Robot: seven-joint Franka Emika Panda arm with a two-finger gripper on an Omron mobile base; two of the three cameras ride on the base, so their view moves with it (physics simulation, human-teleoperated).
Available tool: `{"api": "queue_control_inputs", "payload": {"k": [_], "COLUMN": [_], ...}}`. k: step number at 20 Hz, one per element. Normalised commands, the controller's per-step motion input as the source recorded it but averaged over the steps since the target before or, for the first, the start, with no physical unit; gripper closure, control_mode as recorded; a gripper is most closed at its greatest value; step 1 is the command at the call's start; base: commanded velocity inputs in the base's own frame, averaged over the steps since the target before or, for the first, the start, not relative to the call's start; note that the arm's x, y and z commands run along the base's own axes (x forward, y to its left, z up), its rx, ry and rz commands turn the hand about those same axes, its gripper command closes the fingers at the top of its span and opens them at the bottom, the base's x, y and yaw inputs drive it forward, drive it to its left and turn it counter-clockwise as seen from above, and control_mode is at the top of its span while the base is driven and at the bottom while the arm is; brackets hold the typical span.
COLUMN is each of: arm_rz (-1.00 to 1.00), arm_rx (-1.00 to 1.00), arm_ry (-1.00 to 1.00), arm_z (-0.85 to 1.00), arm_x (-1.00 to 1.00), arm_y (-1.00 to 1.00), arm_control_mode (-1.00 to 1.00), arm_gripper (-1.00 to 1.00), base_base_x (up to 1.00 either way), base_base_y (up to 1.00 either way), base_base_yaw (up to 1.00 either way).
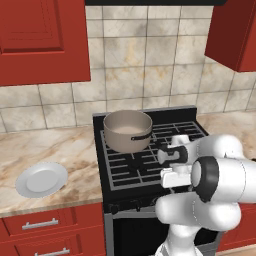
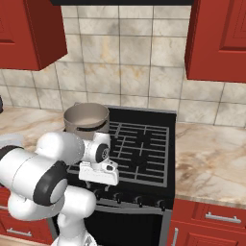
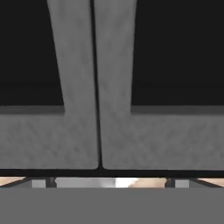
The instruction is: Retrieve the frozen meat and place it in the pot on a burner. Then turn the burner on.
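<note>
On the stove's rear-left burner [image 1: 131, 145] sits the pot [image 1: 127, 131], at eleven o'clock from the arm. A white plate [image 1: 42, 179] rests on the worktop [image 1: 60, 150]. Fingers spread wide, holding nothing.

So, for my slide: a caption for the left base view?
Pot on the stove's back-left burner, white plate on the counter.

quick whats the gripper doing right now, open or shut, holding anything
gripper: open, jaws spread wide, nothing held.
</note>
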Motion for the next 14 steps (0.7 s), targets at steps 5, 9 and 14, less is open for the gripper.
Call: {"api": "queue_control_inputs", "payload": {"k": [5,9,14], "arm_rz": [0.00,0.00,0.00], "arm_rx": [0.00,-0.02,0.00], "arm_ry": [-0.22,-0.14,-0.05], "arm_z": [-0.30,-0.31,-0.29], "arm_x": [0.04,0.03,0.09], "arm_y": [0.00,0.00,-0.01], "arm_control_mode": [-1.00,-1.00,-1.00], "arm_gripper": [-1.00,-1.00,-1.00], "base_base_x": [0.00,0.00,0.00], "base_base_y": [0.00,0.00,0.00], "base_base_yaw": [0.00,0.00,0.00]}}
